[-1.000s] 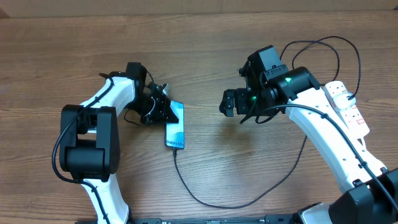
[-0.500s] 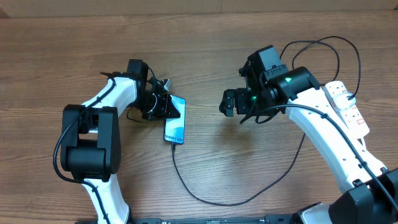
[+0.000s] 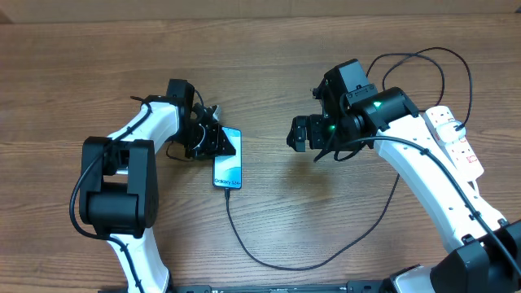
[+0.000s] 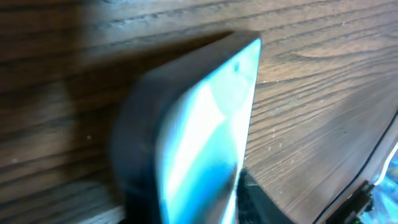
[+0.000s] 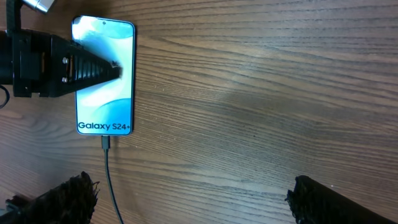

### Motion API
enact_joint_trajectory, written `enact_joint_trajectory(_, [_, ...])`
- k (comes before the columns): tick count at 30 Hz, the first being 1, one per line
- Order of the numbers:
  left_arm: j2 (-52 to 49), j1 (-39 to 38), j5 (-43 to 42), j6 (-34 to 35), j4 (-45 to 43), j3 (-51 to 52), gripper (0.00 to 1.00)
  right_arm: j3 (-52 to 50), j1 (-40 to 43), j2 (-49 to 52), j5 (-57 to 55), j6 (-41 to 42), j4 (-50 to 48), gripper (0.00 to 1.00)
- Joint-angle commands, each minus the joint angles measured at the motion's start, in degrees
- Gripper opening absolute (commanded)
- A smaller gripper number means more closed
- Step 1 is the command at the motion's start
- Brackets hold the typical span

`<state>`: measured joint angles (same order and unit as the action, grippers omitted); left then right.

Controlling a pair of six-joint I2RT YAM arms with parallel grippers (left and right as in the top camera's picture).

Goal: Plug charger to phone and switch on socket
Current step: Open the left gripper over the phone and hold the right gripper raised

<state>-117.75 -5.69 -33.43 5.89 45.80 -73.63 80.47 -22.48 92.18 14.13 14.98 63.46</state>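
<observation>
My right gripper (image 5: pixel 191 185) hangs wide open above the wooden table (image 5: pixel 261 93), well apart from the phone (image 5: pixel 104 93). The phone lies screen up left of centre, with the charger cable (image 5: pixel 107 174) plugged into its "Galaxy S24+" end and looping off across the wood. My left gripper (image 3: pixel 220 145) reaches over the phone's upper screen from the left, and I cannot tell whether its fingers pinch the phone or only rest on it. The power strip (image 3: pixel 460 146) lies at the far right, just beside my right arm.
</observation>
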Motion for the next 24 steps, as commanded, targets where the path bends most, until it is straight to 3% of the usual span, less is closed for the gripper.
enact_joint_trajectory(1, [-2.16, -0.37, 8.46, 1.4, 0.9, 1.79, 0.38, 0.15, 0.42, -1.51, -0.57, 0.28, -0.33, 1.0])
enact_joint_trajectory(4, [-2.16, -0.33, 12.24, 4.81, 0.63, 1.6, 0.41, 0.15, 0.42, -1.51, 0.76, 0.31, -0.81, 1.0])
enact_joint_trajectory(11, [-2.14, -0.33, 14.73, 4.87, 3.93, -1.64, 0.44, 0.15, 0.42, -1.51, 8.04, 0.26, -3.39, 1.0])
enact_joint_trajectory(20, [-2.14, -0.33, 19.45, 6.51, 7.19, -4.98, 0.58, 0.15, 0.42, -1.51, 8.04, 0.31, -4.79, 1.0])
enact_joint_trajectory(24, [-2.14, -0.33, 19.45, 6.99, 9.68, -8.87, 0.59, 0.15, 0.42, -1.51, 8.02, 5.31, -4.9, 1.0])
